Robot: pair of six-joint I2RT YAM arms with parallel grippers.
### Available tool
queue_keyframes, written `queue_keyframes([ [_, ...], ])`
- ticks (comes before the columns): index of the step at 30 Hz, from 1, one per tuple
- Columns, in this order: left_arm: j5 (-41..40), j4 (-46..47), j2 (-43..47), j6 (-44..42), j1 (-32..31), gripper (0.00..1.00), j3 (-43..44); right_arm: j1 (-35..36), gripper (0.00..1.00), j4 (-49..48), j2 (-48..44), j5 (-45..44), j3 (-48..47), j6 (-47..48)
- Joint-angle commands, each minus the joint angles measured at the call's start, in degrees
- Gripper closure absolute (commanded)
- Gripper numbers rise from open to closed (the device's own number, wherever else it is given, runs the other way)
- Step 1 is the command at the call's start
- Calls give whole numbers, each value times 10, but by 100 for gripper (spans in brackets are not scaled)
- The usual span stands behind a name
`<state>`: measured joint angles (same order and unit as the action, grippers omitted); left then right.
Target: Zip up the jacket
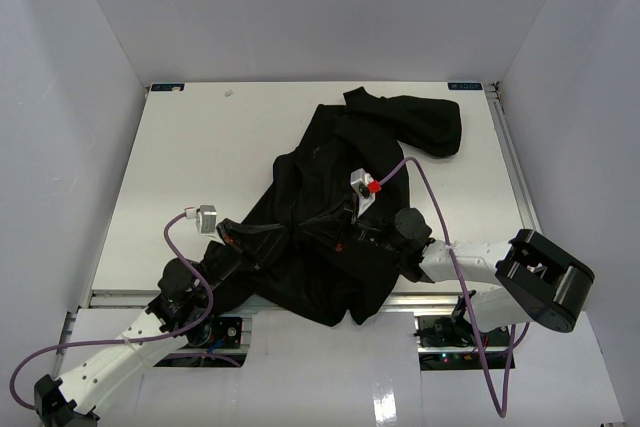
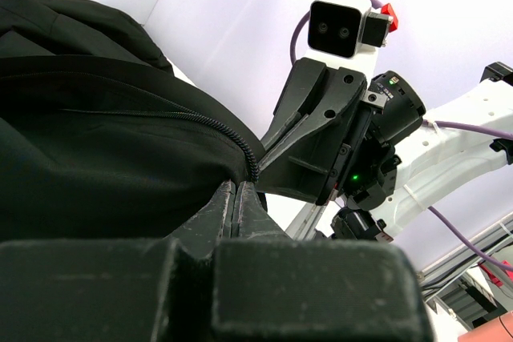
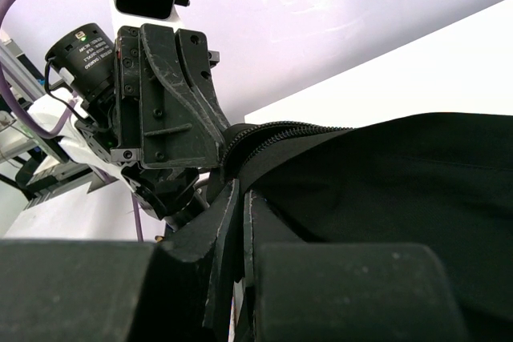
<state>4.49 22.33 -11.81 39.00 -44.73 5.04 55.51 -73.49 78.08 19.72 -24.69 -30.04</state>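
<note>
The black jacket (image 1: 312, 162) lies crumpled in the middle of the white table, one sleeve bunched at the far right. My left gripper (image 1: 258, 239) is at its near left side. In the left wrist view it (image 2: 238, 186) is shut on the jacket (image 2: 96, 158) at an edge with zipper teeth (image 2: 231, 132). My right gripper (image 1: 347, 224) is on the jacket's middle. In the right wrist view it (image 3: 243, 190) is shut on the jacket (image 3: 401, 190) by a zipper edge (image 3: 280, 130). The two grippers face each other closely. No slider is visible.
White walls enclose the table (image 1: 200, 147) on three sides. A purple cable (image 1: 425, 182) arcs over the jacket from the right wrist, and another (image 1: 185, 247) loops by the left arm. A metal rail (image 1: 430, 299) runs along the near table edge.
</note>
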Motion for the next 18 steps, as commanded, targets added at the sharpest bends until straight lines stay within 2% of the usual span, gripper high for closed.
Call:
queue_keyframes([
  [1,7,18,4,4,-1,100,-4,0,92,-231,-9,-13,-28,3],
  [18,3,17,-1,1,0,100,-3,0,92,-234,-7,-11,-35,-3],
])
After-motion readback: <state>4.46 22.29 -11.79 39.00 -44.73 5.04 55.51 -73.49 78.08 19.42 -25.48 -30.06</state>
